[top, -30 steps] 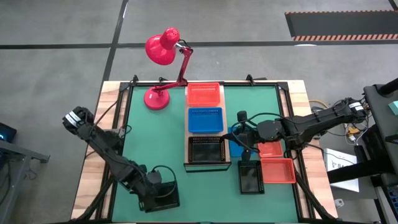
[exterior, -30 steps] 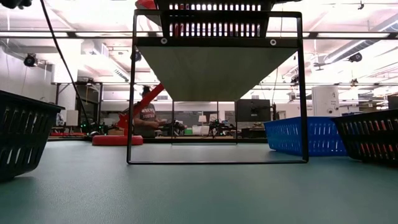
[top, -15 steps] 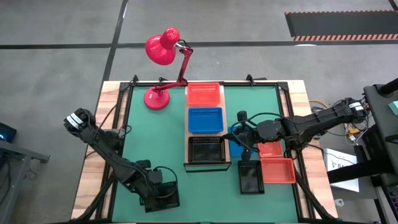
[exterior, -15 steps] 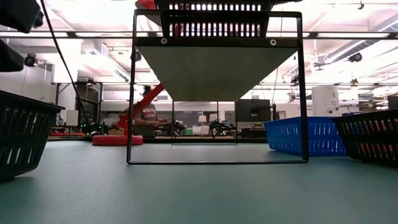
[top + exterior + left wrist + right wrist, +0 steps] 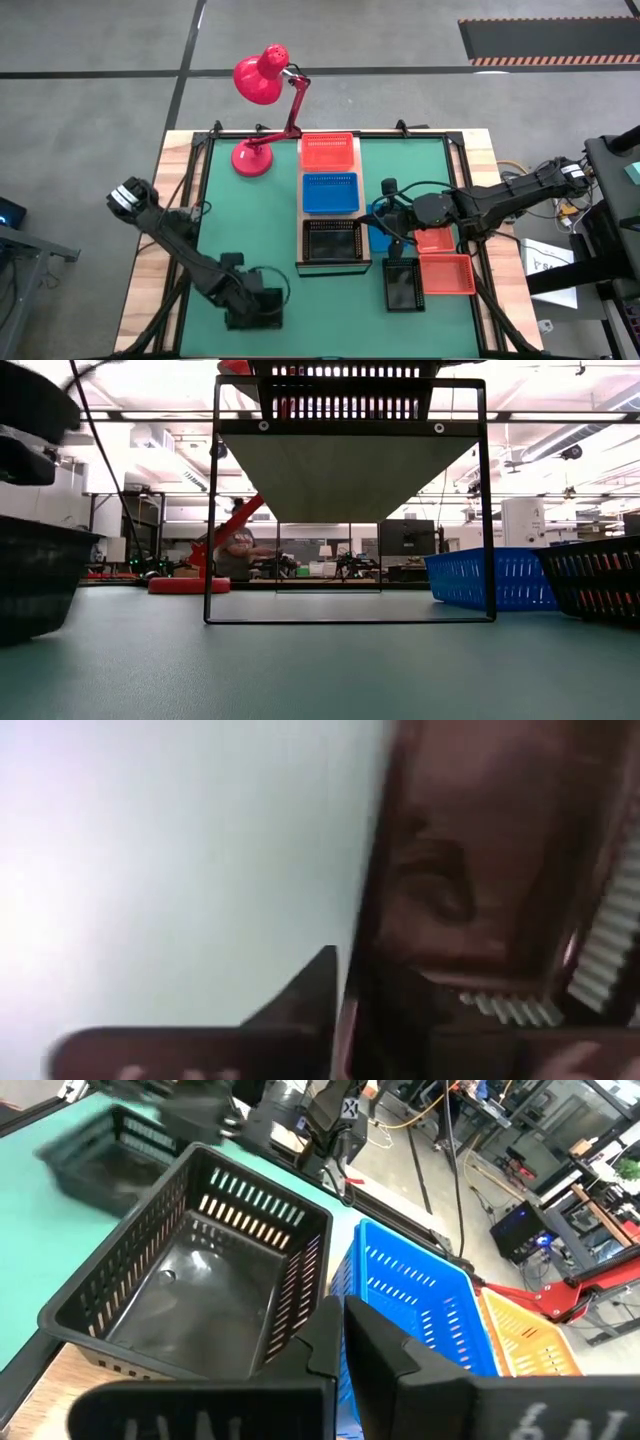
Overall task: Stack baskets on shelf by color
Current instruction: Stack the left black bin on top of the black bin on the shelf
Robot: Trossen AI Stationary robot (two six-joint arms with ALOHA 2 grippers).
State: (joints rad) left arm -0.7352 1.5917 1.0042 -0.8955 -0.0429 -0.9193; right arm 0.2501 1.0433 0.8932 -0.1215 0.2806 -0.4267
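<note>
The shelf (image 5: pixel 333 262) is a light-wood plank platform running lengthwise from the back edge of the table toward the front, sitting mid-table on the green mat (image 5: pixel 250 220). Three baskets sit on it in a row, each with its long side across the plank: a red-orange basket (image 5: pixel 328 151) at the far end, a blue basket (image 5: pixel 330 192) in the middle and a black basket (image 5: pixel 332 239) at the near end. All are shallow rectangular plastic trays with slotted mesh walls. Just right of the shelf there's more: another blue basket (image 5: pixel 378 228) mostly hidden under the right arm, a second black basket (image 5: pixel 403 284) on the mat, and two red-orange ones (image 5: pixel 447 273) beside it, one partly under the arm. The right gripper (image 5: pixel 397 222) hovers over that hidden blue basket with its fingers pressed together, holding nothing. Down at the front left corner, the left gripper (image 5: pixel 262 303) is right on a third black basket (image 5: pixel 258 312); the wrist shot is too blurry, so I can't tell if it's clamped or not. A red desk lamp (image 5: pixel 262 80) stands at the back left.
</note>
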